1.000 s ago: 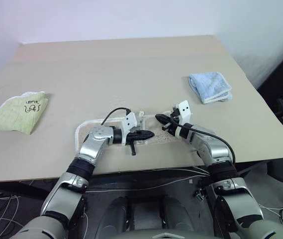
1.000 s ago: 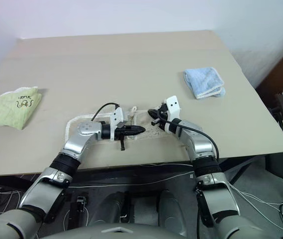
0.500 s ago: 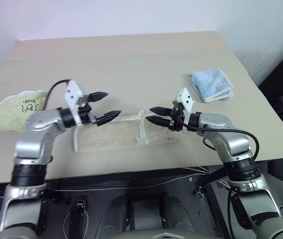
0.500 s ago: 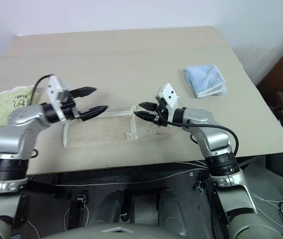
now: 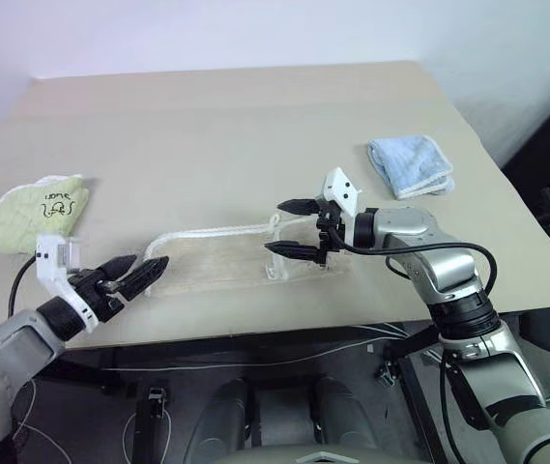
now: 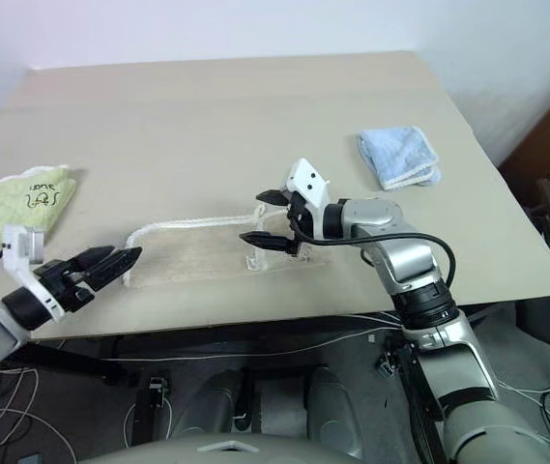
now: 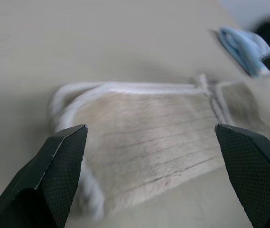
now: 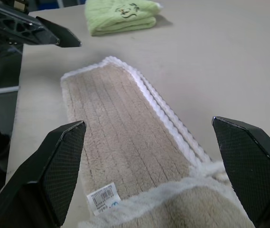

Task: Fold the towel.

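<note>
The beige towel (image 5: pixel 246 259) lies flat near the table's (image 5: pixel 255 126) front edge, a long strip running left to right between the arms. The right gripper (image 5: pixel 292 230) hovers over its right end, jaws wide and empty (white label just below). The left gripper (image 5: pixel 137 274), also open and empty, sits just off the towel's left end, pointing along its length.

Beige towel (image 7: pixel 153 142) near corner blurred (left wrist view), green towel (image 6: pixel 14 201) cut by frame edge
</note>
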Action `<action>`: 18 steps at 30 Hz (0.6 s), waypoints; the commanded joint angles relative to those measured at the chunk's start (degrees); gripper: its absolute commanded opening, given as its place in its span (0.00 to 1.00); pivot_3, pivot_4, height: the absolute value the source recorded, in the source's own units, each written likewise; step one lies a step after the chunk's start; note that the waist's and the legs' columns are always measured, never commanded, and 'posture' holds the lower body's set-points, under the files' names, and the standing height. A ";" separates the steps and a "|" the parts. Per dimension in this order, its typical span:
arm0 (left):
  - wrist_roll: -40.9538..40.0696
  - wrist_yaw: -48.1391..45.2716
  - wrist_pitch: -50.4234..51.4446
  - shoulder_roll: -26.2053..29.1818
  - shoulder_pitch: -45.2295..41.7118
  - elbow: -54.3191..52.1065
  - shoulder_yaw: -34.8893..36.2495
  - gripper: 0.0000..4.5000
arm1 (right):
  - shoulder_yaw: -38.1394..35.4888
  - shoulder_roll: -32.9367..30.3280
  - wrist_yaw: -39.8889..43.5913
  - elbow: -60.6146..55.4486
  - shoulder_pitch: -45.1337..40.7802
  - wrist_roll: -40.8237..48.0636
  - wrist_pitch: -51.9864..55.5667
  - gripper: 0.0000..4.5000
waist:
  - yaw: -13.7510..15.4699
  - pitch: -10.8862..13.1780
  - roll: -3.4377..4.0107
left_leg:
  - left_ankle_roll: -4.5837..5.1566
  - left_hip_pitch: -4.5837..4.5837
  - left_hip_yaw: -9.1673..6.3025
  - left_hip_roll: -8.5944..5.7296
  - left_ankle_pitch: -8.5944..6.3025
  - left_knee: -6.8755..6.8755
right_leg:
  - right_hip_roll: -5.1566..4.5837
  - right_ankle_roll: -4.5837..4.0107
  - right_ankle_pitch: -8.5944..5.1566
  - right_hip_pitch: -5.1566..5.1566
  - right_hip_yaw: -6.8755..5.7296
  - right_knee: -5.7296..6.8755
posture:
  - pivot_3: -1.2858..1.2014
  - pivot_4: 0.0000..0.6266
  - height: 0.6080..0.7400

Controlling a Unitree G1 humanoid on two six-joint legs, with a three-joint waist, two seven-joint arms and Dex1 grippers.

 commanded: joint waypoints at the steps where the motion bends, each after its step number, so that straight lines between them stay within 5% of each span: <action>1: -14.02 10.41 2.00 -0.98 4.57 -2.37 3.83 1.00 | 0.10 -1.27 1.98 0.86 -1.76 -1.00 -2.42 0.99 | -0.02 0.00 -0.01 | 0.00 0.00 0.00 0.00 0.00 0.00 | 0.00 -0.02 -0.01 0.00 0.00 -0.02 | 0.52 0.24 1.00; 7: -25.79 27.02 3.13 2.86 10.30 1.42 -2.69 1.00 | 0.44 -1.43 2.80 2.10 -2.23 -2.08 -3.70 0.99 | 0.17 0.00 0.01 | -0.01 0.00 -0.02 0.00 -0.01 0.00 | -0.04 -0.28 -0.16 -0.01 0.03 0.02 | 0.52 0.24 1.00; 18: -38.15 35.70 -6.56 3.39 4.82 9.01 -11.03 1.00 | -0.30 -1.71 2.04 2.69 -1.85 -4.04 -4.68 0.99 | 1.73 -0.09 0.16 | -0.02 0.02 0.02 -0.02 -0.01 -0.20 | -0.13 -0.34 -0.18 0.00 -0.03 -0.14 | 0.52 0.24 1.00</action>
